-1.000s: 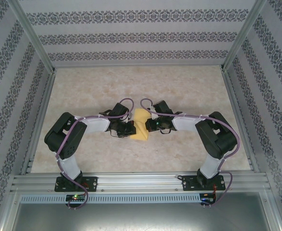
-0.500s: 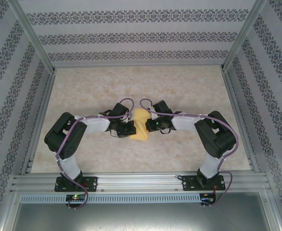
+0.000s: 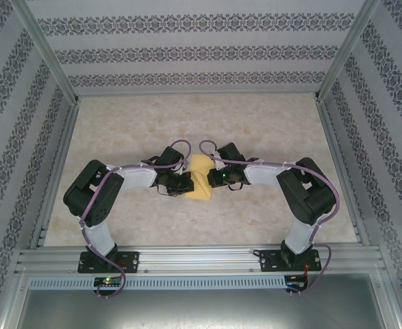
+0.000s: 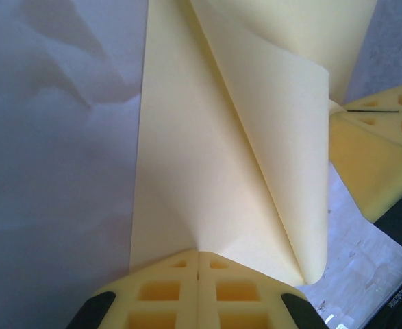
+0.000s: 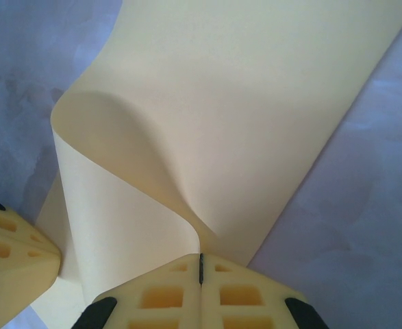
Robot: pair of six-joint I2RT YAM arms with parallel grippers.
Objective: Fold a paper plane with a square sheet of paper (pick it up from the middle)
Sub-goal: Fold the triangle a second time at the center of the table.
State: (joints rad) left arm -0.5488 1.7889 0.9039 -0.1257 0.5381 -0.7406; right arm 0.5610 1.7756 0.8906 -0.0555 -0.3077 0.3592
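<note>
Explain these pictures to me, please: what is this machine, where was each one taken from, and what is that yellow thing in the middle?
The machine is two robot arms bolted side by side at the near edge of a table. The wide picture looks down on them from above and behind. The other two come from small cameras on the wrists, so each looks along its own tool. The yellow thing is a thin sheet of paper, creased and curling over, held between the two arms. The left tool is shut on the paper from one side. The right tool is shut on it from the other side. The blocky yellow shapes at the bottom of each close-up are that tool's two fingers, pressed together on the paper.
</note>
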